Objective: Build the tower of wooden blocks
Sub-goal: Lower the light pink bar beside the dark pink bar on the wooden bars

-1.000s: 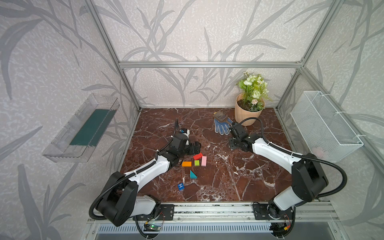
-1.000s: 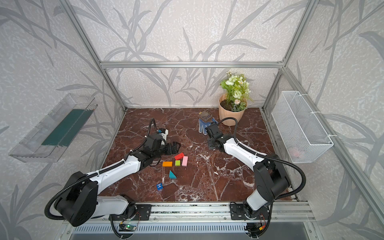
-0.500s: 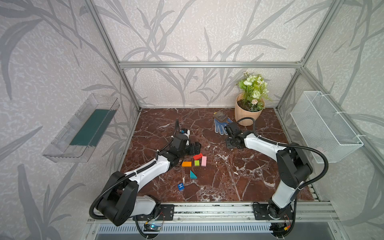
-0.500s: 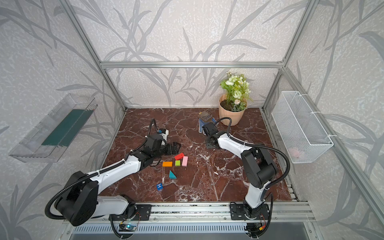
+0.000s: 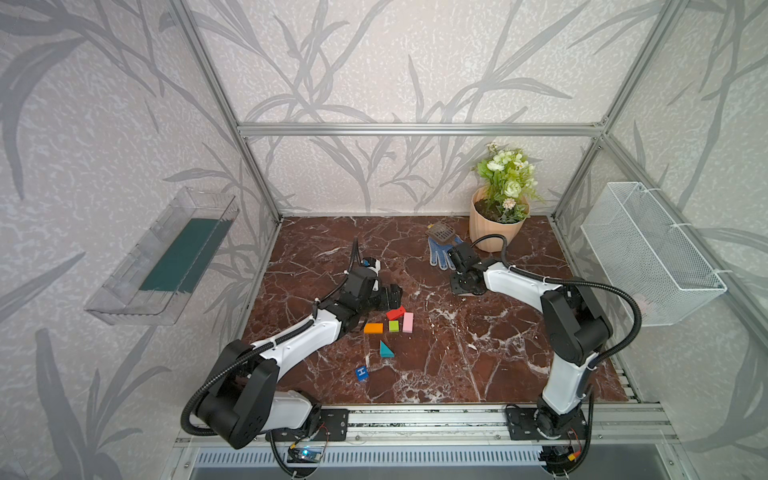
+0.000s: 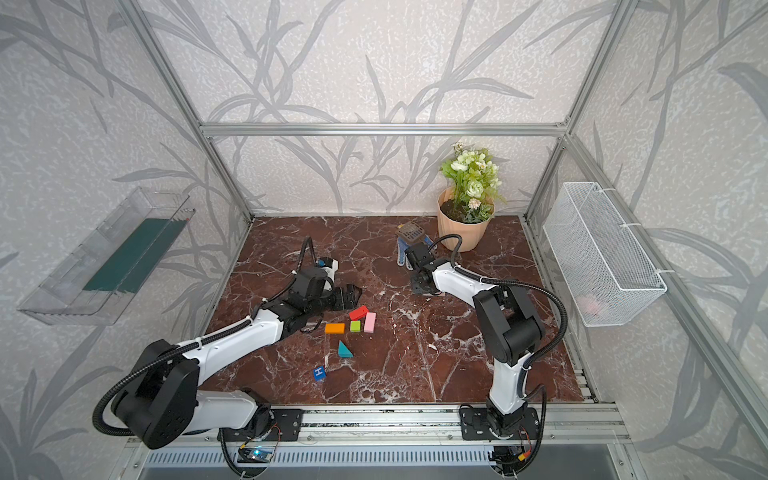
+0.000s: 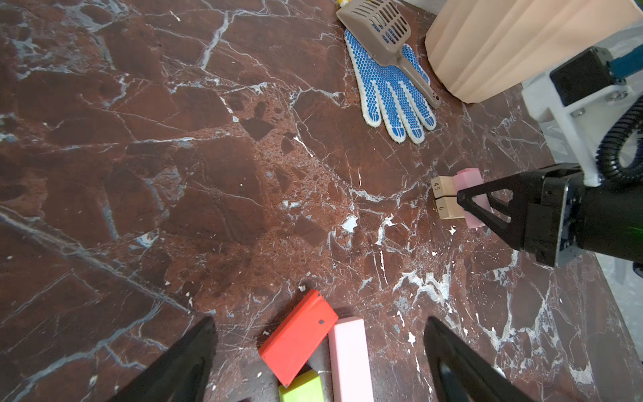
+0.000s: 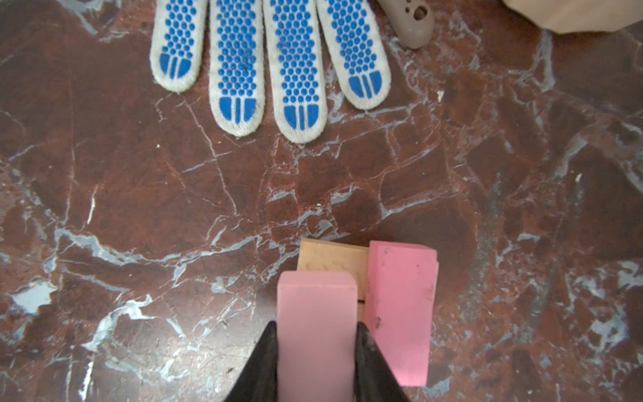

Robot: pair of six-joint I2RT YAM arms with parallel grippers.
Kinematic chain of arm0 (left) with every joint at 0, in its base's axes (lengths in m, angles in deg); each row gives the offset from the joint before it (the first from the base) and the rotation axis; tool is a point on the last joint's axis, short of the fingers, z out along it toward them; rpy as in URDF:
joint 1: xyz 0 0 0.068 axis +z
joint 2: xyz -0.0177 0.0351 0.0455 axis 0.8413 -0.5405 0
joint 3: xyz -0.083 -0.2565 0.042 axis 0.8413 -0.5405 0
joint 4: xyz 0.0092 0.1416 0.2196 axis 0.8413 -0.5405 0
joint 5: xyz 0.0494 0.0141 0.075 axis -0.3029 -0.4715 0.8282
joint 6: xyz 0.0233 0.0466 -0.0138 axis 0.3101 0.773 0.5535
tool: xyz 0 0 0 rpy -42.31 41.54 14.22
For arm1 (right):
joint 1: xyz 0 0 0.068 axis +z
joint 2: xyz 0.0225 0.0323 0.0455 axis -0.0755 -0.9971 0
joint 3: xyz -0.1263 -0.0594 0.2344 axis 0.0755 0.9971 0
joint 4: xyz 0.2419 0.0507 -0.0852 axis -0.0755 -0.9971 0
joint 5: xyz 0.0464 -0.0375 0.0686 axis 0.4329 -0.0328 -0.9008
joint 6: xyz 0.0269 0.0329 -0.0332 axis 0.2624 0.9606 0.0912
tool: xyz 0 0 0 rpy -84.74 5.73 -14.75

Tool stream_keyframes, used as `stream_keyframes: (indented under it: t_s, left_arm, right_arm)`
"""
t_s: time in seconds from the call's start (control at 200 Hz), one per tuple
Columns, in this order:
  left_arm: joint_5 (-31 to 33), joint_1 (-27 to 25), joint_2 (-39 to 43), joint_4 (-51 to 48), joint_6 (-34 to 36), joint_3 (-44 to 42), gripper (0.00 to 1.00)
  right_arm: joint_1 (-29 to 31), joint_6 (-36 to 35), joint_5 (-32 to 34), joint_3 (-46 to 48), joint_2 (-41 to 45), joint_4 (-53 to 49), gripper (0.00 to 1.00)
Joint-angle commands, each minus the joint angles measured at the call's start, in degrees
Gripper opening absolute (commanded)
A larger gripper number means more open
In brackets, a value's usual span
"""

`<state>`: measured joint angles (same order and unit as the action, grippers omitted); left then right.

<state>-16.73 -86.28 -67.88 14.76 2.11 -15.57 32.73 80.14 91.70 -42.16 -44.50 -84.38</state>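
My right gripper (image 8: 316, 327) is shut on a pink block (image 8: 316, 309), held just above two tan bars (image 8: 330, 257) lying side by side. A second pink block (image 8: 400, 313) lies across those bars, next to the held one. In both top views this gripper (image 5: 463, 286) hides the stack. My left gripper (image 7: 319, 322) is open and low, and between its fingers lie a red block (image 7: 299, 337), a lime cube (image 7: 302, 388) and a pale pink block (image 7: 349, 358). Nearby lie an orange block (image 5: 373, 328), a teal wedge (image 5: 385, 350) and a blue "H" cube (image 5: 362, 372).
A peach flowerpot (image 5: 494, 232) stands at the back right. A blue-dotted glove (image 5: 442, 255) with a grey scoop (image 5: 440, 232) on it lies just behind the stack. A wire basket (image 5: 648, 249) hangs on the right wall and a clear tray (image 5: 166, 257) on the left wall.
The right arm's elbow has swung inward and back, and its gripper with the pink block has shifted slightly left. The left arm and the loose blocks have not moved.
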Motion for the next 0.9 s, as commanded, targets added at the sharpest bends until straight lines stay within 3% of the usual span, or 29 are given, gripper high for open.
stream_keyframes:
  t_s: [0.0,0.895]
  left_arm:
    - [-0.56,-0.27,-0.30,-0.66,0.67,1.74,0.94]
    - [-0.80,-0.27,-1.10,-0.77,0.58,2.07,0.94]
  right_arm:
    - [-0.64,1.11,-0.15,-1.39,-0.98,0.04,0.21]
    - [-0.80,1.73,0.98,-3.88,-3.42,-1.50,0.21]
